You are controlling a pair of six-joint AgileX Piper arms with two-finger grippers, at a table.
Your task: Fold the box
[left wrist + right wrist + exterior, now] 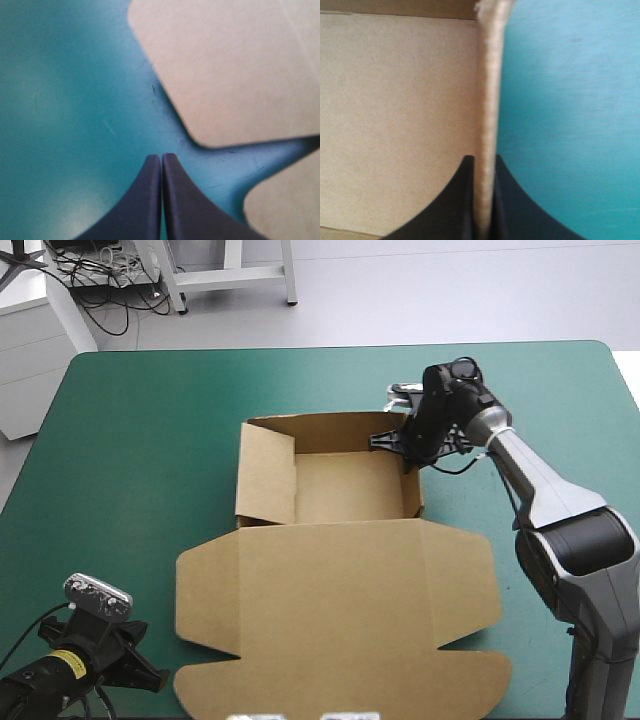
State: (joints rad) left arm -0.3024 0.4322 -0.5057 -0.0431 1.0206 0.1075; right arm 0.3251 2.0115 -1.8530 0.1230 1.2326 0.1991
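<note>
While the teal-green cover (130, 440) fills most of the high view, the box (340, 540) lies on it around the table's middle, running from mid-table toward the near edge. It is an open tray with the lid flat.

The lid (340, 610) is the biggest part. It is spread flat on the cover on the near side, with rounded flaps sticking out left and right and a wide front flap (340, 690) almost at the near edge.

The tray (345, 485) is on the far side of the lid and joined to it along the fold. Its left wall (265, 475), far wall and right wall (412, 485) are raised, and the brown floor is bare.

The right arm (560, 520) comes in from the right side and bends back to the tray's far right corner.

The right gripper (408, 445) is clamped on the top of the right wall, almost closed with the board between the fingers. In the right wrist view the right gripper (484, 162) has the wall edge (491, 85) running straight ahead from between the fingers. The tray floor (395, 125) is on one side and the cover (570, 125) on the other.

The left gripper (145, 670) is at the near left corner of the table, apart from the box. In the left wrist view the left gripper (161, 159) has its fingers pressed together to a point and holds nothing. It is over bare cover (65, 115), and the notch between two rounded lid flaps (235, 70) is just ahead of it.
</note>
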